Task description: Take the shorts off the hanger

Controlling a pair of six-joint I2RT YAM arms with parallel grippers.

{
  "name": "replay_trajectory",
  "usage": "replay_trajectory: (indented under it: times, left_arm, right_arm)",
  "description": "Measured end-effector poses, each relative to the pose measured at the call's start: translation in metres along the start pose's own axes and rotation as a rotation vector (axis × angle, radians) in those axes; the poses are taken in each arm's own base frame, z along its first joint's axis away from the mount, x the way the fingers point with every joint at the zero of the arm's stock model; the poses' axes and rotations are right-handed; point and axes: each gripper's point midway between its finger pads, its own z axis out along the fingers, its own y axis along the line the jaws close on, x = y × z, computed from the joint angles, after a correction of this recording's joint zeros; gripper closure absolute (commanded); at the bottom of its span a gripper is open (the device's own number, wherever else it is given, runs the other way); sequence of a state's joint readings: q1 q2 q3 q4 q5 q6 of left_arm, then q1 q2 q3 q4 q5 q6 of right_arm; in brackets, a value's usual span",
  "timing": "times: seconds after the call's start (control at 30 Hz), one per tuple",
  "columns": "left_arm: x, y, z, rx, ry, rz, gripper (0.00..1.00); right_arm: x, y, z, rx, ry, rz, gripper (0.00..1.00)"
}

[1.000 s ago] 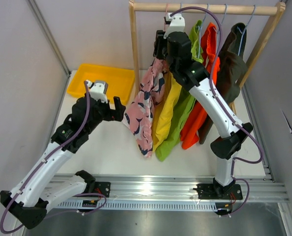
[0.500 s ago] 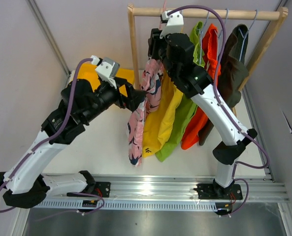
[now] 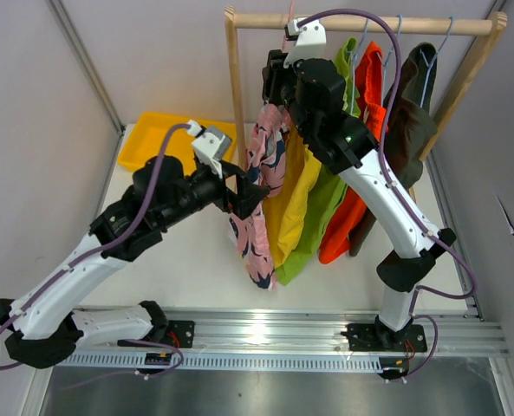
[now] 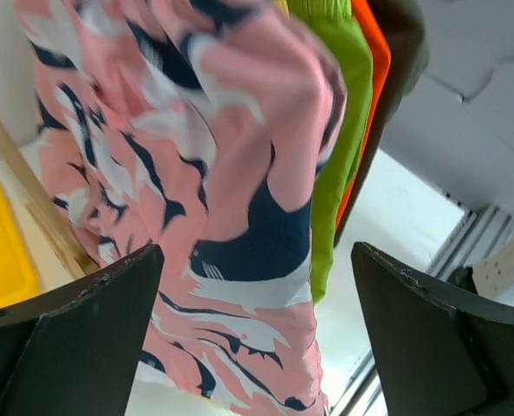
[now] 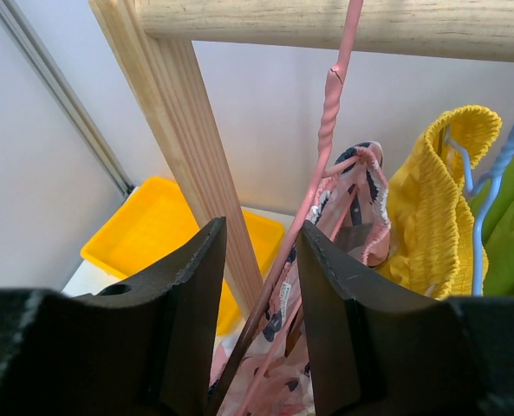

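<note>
Pale grey walls [image 3: 152, 52] enclose a white table [image 3: 196, 260] bearing a wooden rack [image 3: 237, 87].

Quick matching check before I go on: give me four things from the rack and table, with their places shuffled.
1. pink patterned shorts
2. pink hanger
3. yellow tray
4. dark olive shorts

A. last on the right of the wooden rail
B. between the fingers of the right gripper
C. far left corner of the table
D. in front of the open left gripper

Pairs: 1-D, 2-B, 3-C, 4-A

Five shorts [image 3: 258, 195], one rack [image 3: 237, 95], one tray [image 3: 155, 136]
</note>
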State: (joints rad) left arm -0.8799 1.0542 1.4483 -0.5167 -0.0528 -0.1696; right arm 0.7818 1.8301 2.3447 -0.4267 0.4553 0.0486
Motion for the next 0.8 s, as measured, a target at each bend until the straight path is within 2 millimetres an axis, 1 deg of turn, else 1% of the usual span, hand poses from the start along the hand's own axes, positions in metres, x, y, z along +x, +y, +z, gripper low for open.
replay_trajectory:
  times: [0.1, 0.17, 0.2, 0.23, 0.27, 0.3, 0.33, 0.37, 0.4, 0.43, 0.63, 0.8]
  left_arm:
    - [0.024, -0.003, 0.013, 0.014, 0.052, -0.003, 0.09]
    - [0.033, -0.003, 0.022, 0.015, 0.068, -0.003, 0.12]
    - [0.037, -0.003, 0.027, 0.013, 0.072, -0.003, 0.15]
    - [0.039, -0.002, 0.032, 0.010, 0.072, -0.005, 0.26]
    - [0.040, -0.002, 0.037, 0.007, 0.070, -0.008, 0.34]
    - [0.041, -0.001, 0.041, 0.002, 0.066, -0.010, 0.53]
    - [0.041, 0.000, 0.045, -0.006, 0.061, -0.011, 0.65]
    - [0.040, 0.002, 0.048, -0.016, 0.052, -0.009, 0.88]
    - [0.038, 0.004, 0.052, -0.029, 0.041, -0.006, 0.99]
    - [0.036, 0.007, 0.056, -0.045, 0.027, 0.002, 1.00]
    - [0.032, 0.012, 0.062, -0.081, 0.008, -0.001, 1.00]
    - [0.027, 0.012, 0.060, -0.083, -0.012, -0.003, 1.00]
  right_arm:
    - [0.000, 0.000, 0.000, 0.000, 0.000, 0.003, 1.00]
    - [0.000, 0.000, 0.000, 0.000, 0.000, 0.004, 1.00]
    - [0.000, 0.000, 0.000, -0.001, 0.000, 0.005, 1.00]
    - [0.000, 0.000, 0.000, -0.001, 0.000, 0.007, 1.00]
    - [-0.001, 0.000, -0.001, -0.002, -0.001, 0.008, 1.00]
    - [-0.001, 0.000, -0.001, -0.003, -0.001, 0.009, 1.00]
    - [-0.001, 0.001, -0.001, -0.005, -0.001, 0.009, 1.00]
    - [-0.001, 0.001, -0.001, -0.007, -0.001, 0.009, 1.00]
    - [-0.001, 0.002, -0.001, -0.010, -0.001, 0.008, 1.00]
    - [-0.001, 0.002, -0.001, -0.012, -0.001, 0.004, 1.00]
    - [-0.003, 0.005, 0.001, -0.044, -0.016, -0.041, 1.00]
    - [-0.014, -0.004, 0.007, -0.040, -0.054, -0.060, 1.00]
